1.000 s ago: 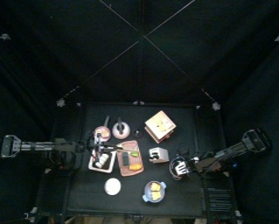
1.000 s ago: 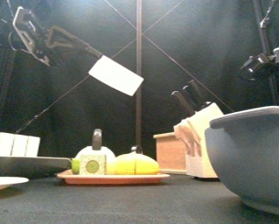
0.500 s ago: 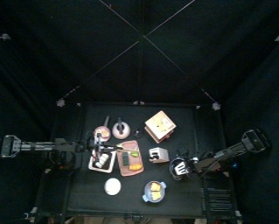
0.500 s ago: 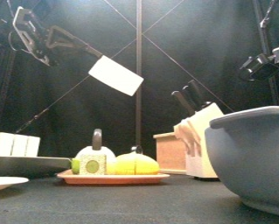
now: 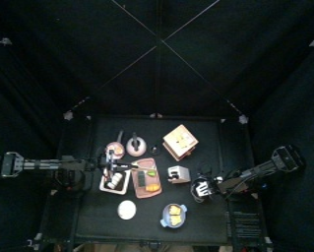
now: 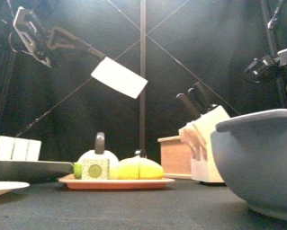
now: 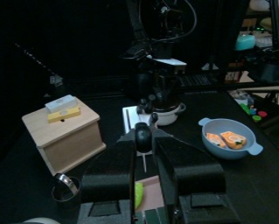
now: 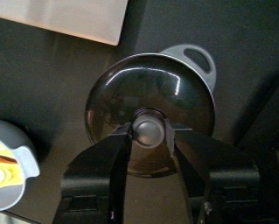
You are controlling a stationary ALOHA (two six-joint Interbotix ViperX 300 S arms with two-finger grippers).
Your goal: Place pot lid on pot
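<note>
Directly between the right gripper (image 8: 149,147) jaws sits the lid knob (image 8: 149,131); the jaws stand spread on either side of it, gripping nothing. The dark glass lid (image 8: 151,94) rests on the pot (image 8: 191,58) beyond the jaws. Left gripper (image 7: 142,149): jaws closed on the cleaver's handle, the wooden box (image 7: 65,131) beyond them to one side.

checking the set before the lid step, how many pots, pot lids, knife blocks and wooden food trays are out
small silver-grey metal pot: 1
dark round shiny lid with a knob: 1
wooden knife block: 1
flat wooden tray of food: 1
total: 4
</note>
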